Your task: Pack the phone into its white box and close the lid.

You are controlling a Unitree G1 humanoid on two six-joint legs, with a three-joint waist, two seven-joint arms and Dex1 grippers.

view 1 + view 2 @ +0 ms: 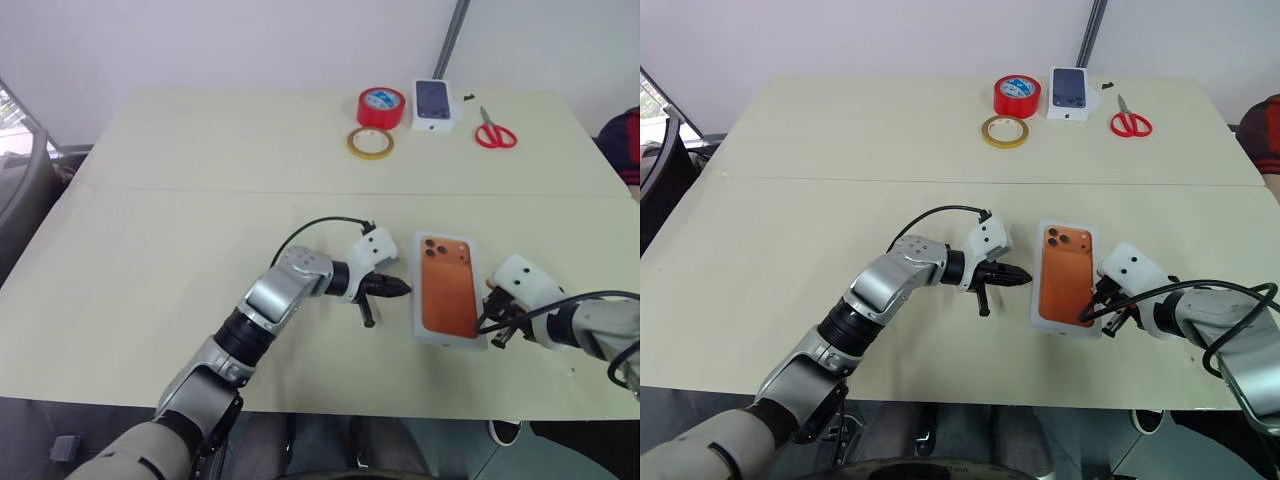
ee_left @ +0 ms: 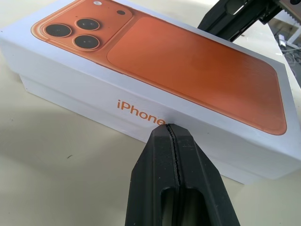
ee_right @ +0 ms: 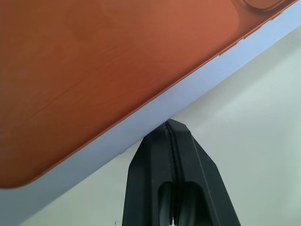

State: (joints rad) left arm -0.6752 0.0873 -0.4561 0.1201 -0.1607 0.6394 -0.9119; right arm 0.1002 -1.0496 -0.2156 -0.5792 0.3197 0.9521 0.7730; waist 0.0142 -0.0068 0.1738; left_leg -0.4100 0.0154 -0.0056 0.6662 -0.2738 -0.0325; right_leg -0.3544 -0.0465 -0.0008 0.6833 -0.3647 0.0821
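Left end effector (image 1: 398,289): I've got it clenched, fingers pressed together with nothing between them — tip just beside the left long side of the lid, by the "iPhone" lettering as my left wrist view shows it.
Lid (image 1: 447,286): sitting on the white box, near the front of the table, its top printed with an orange phone and a three-lens cluster at the far left corner.
White box (image 2: 84,106): I see only a thin white strip of its wall under the lid's edge, resting flat on the table (image 1: 200,220).
Right end effector (image 1: 497,327): also clenched and empty — tip right at the lid's near right edge.
Far side: red tape roll (image 1: 381,106), yellow tape ring (image 1: 370,143), small white box with a dark phone picture (image 1: 433,104), red scissors (image 1: 494,131).
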